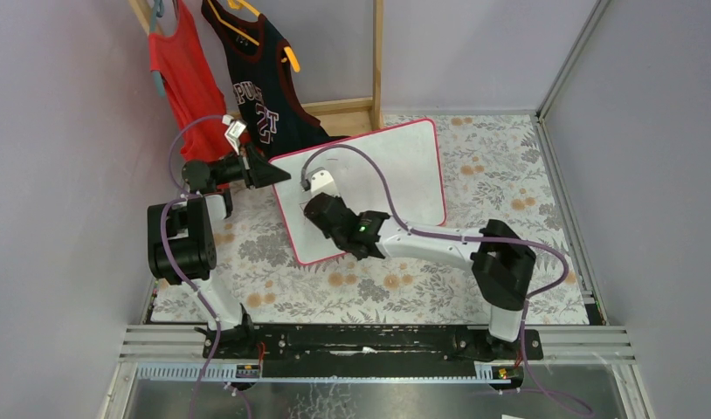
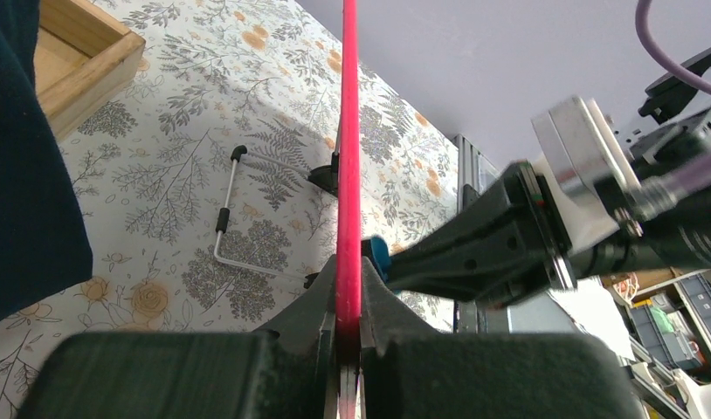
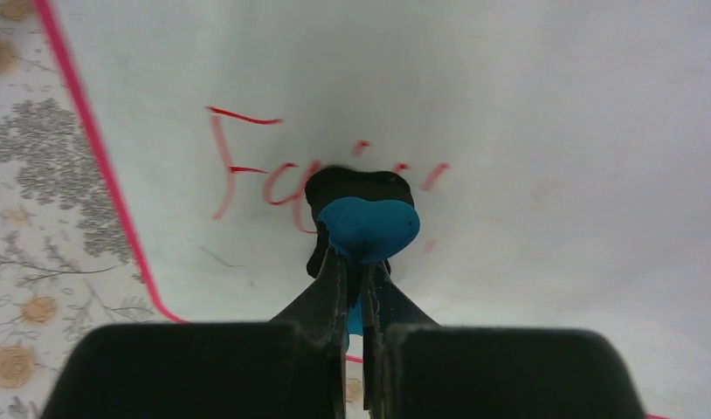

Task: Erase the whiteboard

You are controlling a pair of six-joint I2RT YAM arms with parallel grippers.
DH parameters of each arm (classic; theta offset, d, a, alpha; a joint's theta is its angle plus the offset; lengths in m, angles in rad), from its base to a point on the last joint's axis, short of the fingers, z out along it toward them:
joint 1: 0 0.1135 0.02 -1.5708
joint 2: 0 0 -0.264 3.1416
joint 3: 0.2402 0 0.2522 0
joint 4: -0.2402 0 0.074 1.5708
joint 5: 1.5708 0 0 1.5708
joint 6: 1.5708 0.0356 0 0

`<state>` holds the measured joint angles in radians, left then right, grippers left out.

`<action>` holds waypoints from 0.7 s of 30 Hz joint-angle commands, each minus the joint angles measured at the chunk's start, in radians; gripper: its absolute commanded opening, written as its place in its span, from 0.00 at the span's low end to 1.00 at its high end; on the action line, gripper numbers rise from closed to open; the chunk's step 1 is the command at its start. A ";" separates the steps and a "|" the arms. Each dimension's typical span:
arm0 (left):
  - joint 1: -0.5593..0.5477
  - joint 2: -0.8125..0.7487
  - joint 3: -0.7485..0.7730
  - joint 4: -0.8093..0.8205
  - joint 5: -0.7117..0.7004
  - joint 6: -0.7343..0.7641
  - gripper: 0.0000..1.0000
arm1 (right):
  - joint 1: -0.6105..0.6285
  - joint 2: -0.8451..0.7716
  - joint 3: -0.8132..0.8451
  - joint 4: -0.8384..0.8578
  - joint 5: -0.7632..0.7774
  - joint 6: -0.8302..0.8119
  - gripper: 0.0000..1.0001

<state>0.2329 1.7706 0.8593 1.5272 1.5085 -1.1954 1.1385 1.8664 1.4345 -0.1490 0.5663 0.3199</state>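
Lavender walls are closing in a table (image 1: 509,175) wearing a floral cloth. The left fingers (image 2: 327,310) are pinching narrow on the pink-red rim of the whiteboard (image 1: 404,166), and in the left wrist view that rim is running edge-on straight up between them. The right fingers (image 3: 337,284) are squeezing tight on a blue eraser (image 3: 368,227). Its black pad is pressing against the board's white face, right on top of red lettering (image 3: 243,166). An "F" and a few strokes are showing left of the pad, and small red marks are peeking out above it. The board's rounded corner is curving just left of the right fingers.

From above, the whiteboard is sitting mid-table, turned at an angle. The left fingers are gripping its upper left corner while the right arm is reaching across its lower left part. Behind the board, a bent wire stand (image 2: 225,227) is lying on the cloth near a small black foot (image 2: 324,175). A wooden rack (image 1: 376,61) carrying a red jersey (image 1: 182,78) and a dark jersey (image 1: 265,87) is standing at the back left, close to the left arm. Floral cloth is stretching from the board's right edge to the metal rail (image 1: 557,192) along the right wall.
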 commanded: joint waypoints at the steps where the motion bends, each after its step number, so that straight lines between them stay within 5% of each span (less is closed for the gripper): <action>1: -0.022 -0.043 -0.009 0.074 0.082 -0.046 0.00 | -0.113 -0.117 -0.077 0.033 0.089 -0.032 0.00; 10: -0.021 -0.036 -0.010 0.074 0.082 -0.044 0.00 | -0.177 -0.185 -0.065 0.014 0.039 -0.068 0.00; 21: -0.021 -0.037 -0.008 0.074 0.081 -0.047 0.00 | -0.006 0.018 0.101 0.012 -0.013 -0.014 0.00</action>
<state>0.2295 1.7695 0.8593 1.5272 1.5085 -1.1957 1.0611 1.8050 1.4464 -0.1551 0.6037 0.2741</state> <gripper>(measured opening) 0.039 0.041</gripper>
